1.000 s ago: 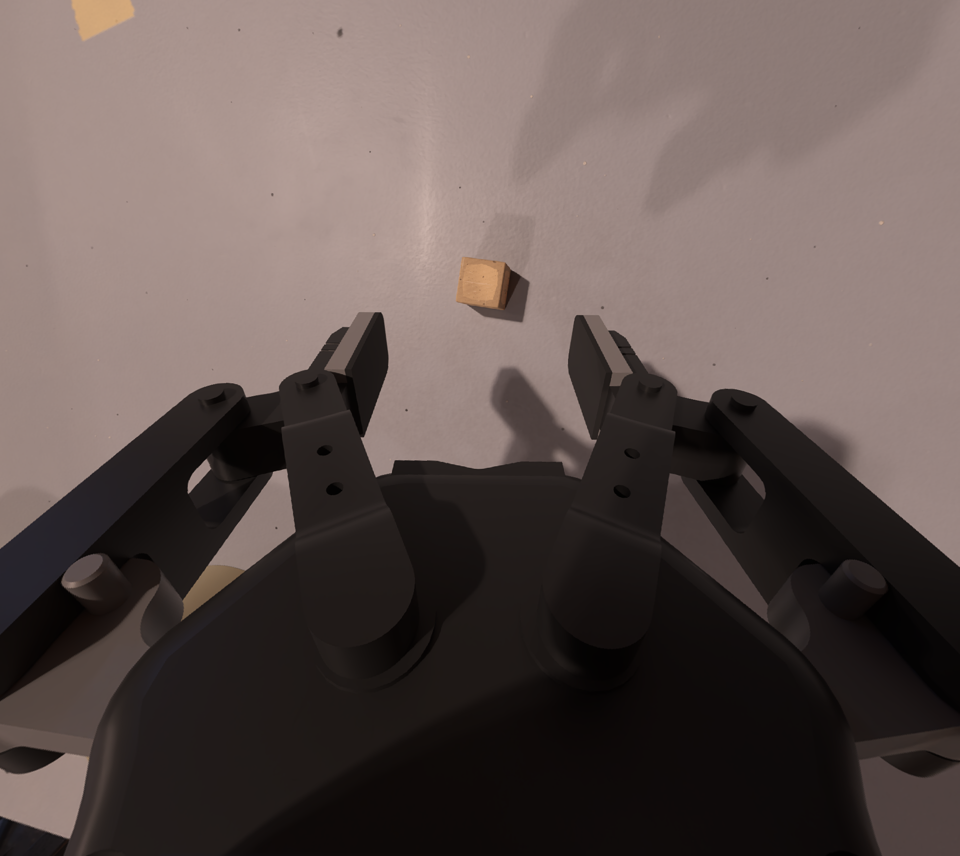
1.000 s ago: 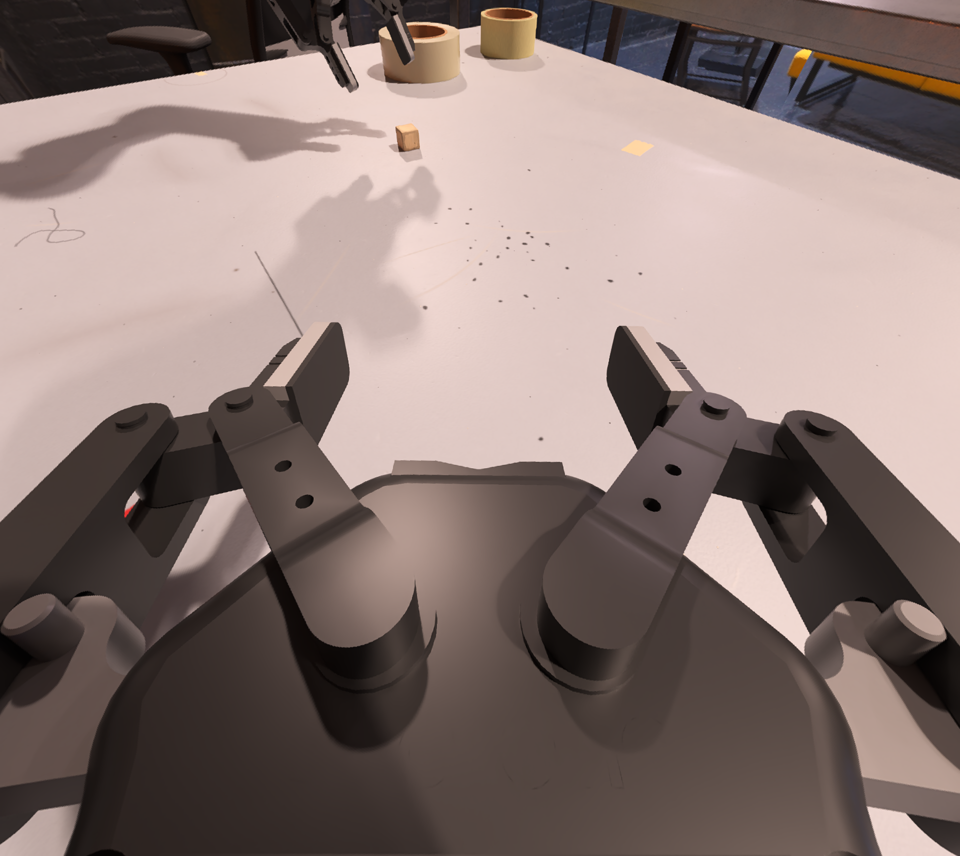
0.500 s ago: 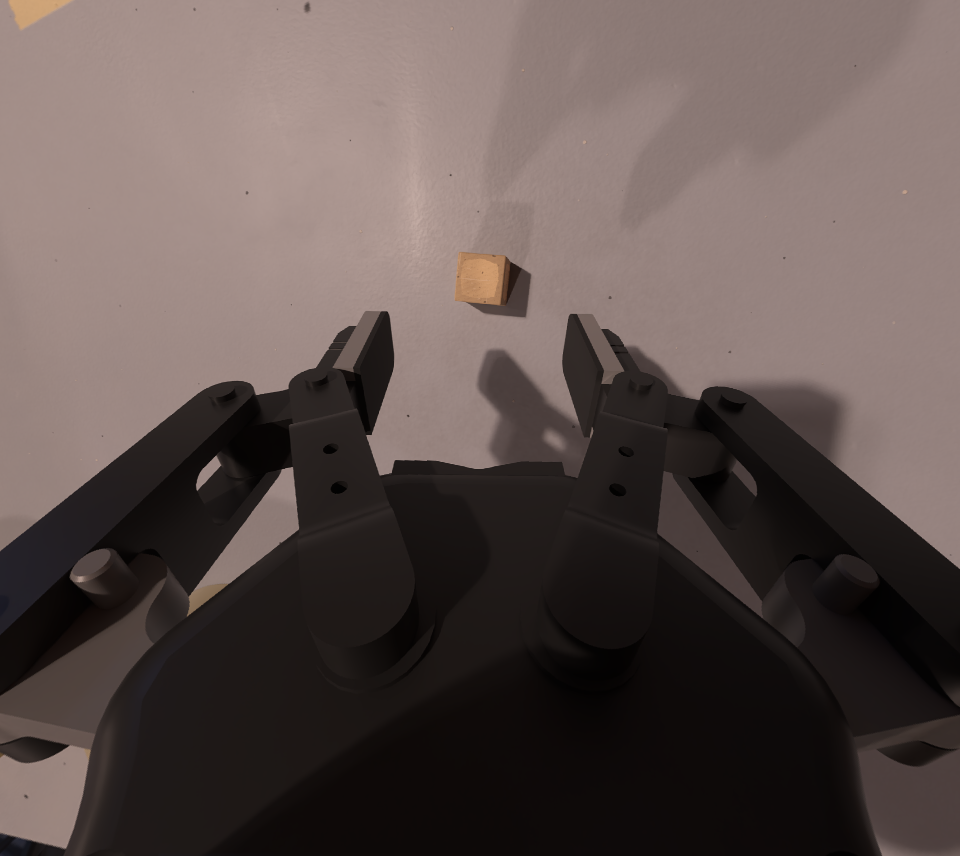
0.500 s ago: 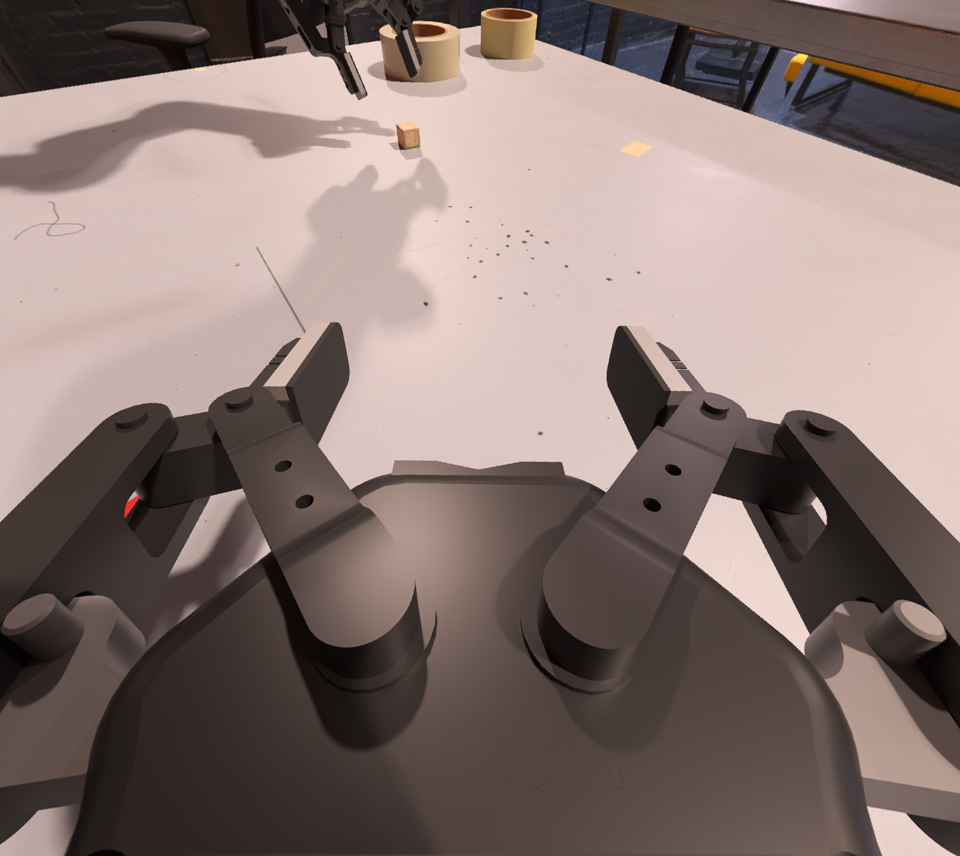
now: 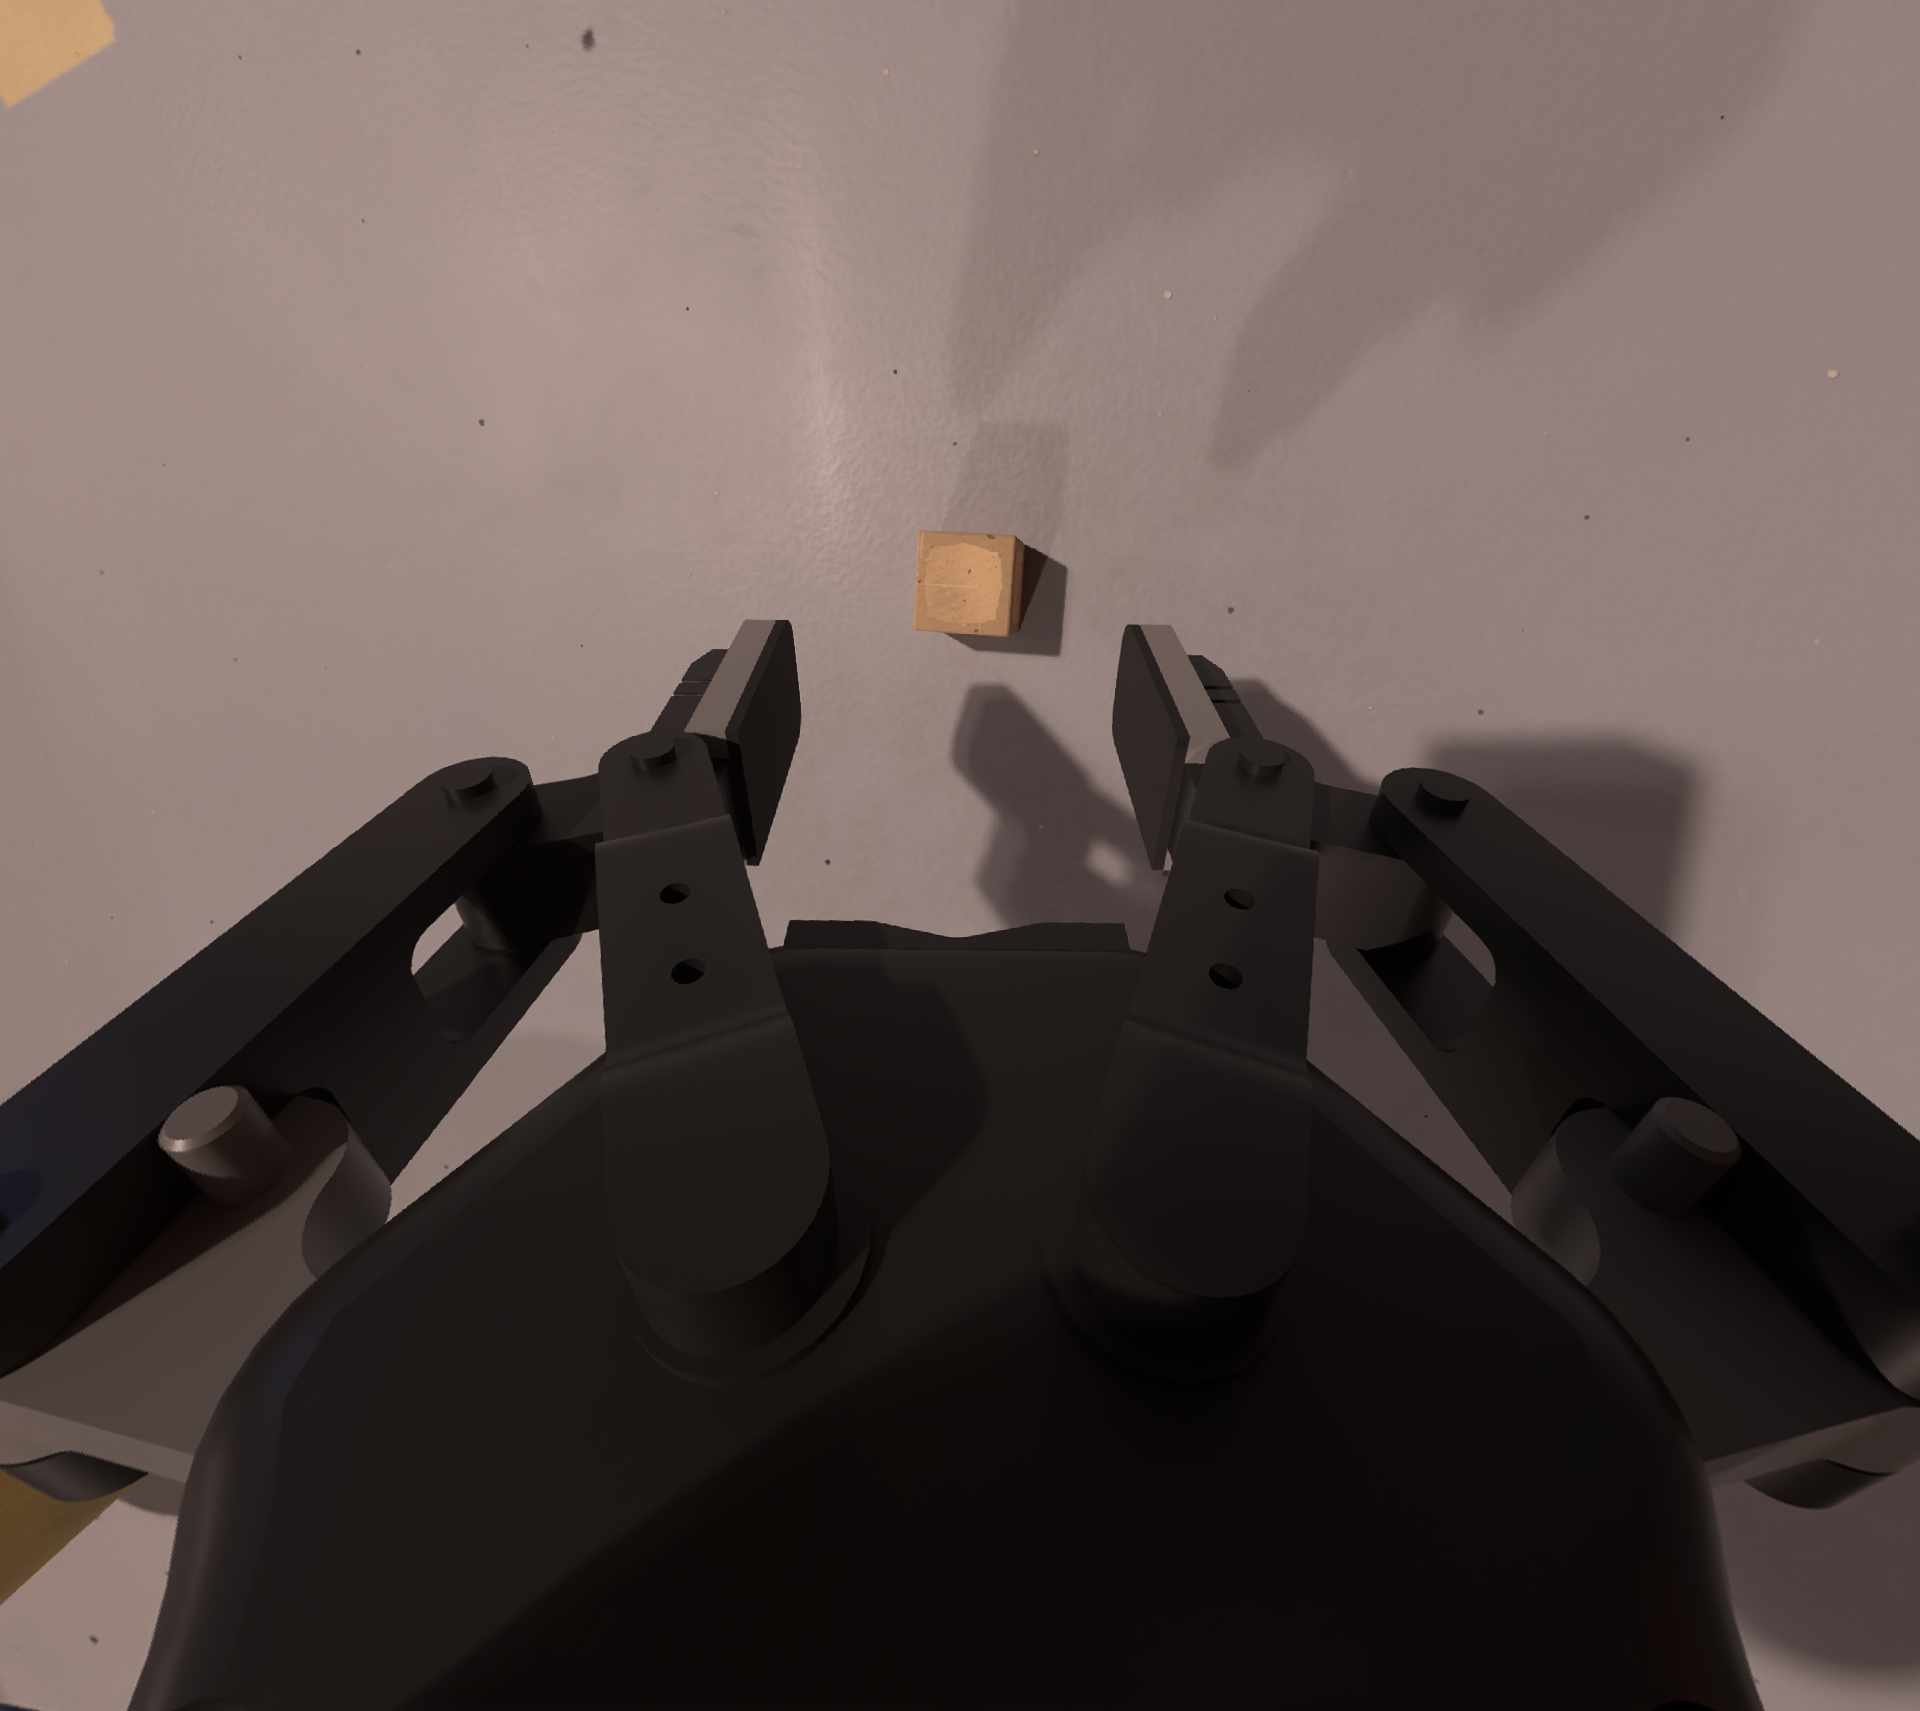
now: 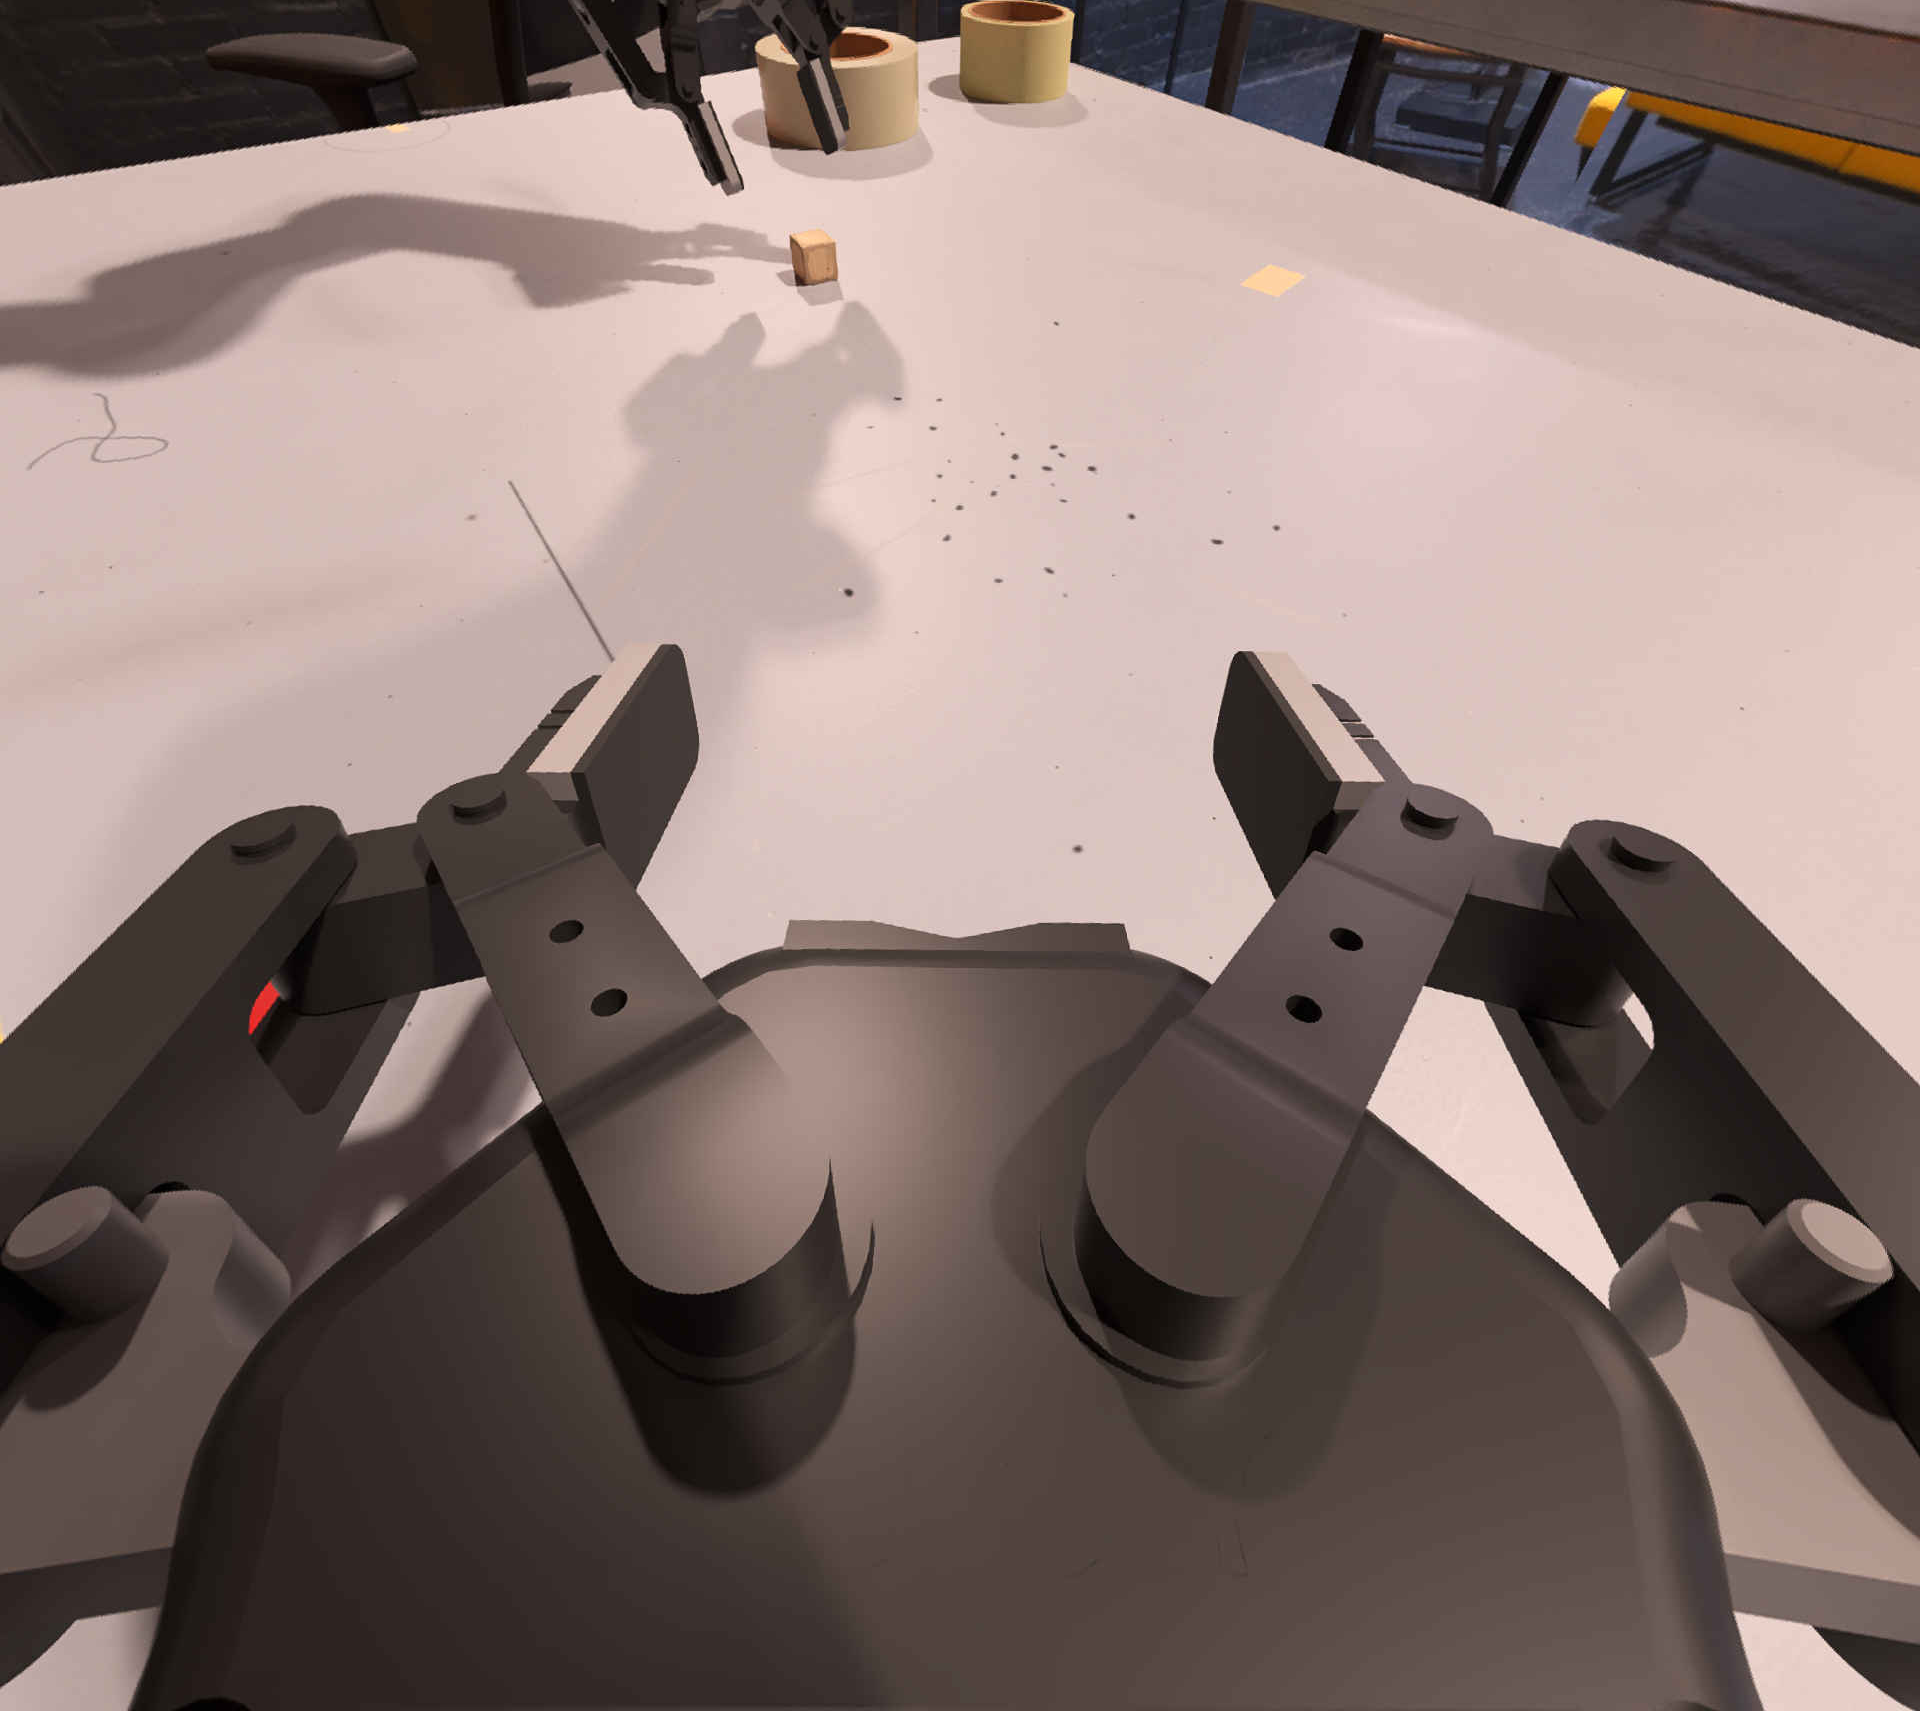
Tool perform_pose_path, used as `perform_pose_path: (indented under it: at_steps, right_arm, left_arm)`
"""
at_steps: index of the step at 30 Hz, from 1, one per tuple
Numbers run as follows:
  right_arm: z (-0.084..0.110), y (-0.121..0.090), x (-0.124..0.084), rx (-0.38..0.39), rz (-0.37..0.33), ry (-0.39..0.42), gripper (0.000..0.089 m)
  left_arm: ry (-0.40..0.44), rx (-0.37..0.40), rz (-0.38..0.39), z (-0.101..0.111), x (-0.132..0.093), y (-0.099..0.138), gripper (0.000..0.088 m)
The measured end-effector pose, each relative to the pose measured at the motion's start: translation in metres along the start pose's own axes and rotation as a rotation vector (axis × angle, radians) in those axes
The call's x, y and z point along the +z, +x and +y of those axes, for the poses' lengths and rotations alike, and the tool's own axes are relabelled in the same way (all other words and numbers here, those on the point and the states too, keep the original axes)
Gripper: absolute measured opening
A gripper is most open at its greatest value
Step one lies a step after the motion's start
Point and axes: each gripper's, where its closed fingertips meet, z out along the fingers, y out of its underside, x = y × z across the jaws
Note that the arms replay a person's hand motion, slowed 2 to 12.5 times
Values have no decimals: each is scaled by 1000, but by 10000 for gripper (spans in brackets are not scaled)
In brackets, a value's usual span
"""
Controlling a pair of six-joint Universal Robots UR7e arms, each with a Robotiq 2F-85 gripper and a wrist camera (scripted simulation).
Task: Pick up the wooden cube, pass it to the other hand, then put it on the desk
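**Cube sits on the desk just ahead of your left gripper's spread fingers, nothing grasped yet**

The wooden cube (image 5: 969, 585) rests flat on the pale desk (image 5: 416, 311), its sides roughly square to the left wrist view, and it lies beyond the fingertips, close to the centre line of the gap and a shade toward the right finger. Your left gripper (image 5: 956, 685) hangs above it with jaws apart and empty; in the right wrist view the left gripper (image 6: 774, 155) is clear of the cube (image 6: 812, 255), with two tape rolls (image 6: 840, 87) behind. Your right gripper (image 6: 956, 705) is also spread and empty, well apart from the cube, so the left arm is plainly nearer. I judge you need a short advance and descent to straddle it.
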Motion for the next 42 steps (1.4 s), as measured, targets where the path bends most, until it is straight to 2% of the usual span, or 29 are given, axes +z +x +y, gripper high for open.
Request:
perform_pose_path:
  at_steps: [42]
  right_arm:
    - [2,2,1,-3,-14,-4,854]
  left_arm:
    - [-33,20,32,0,21,-7,522]
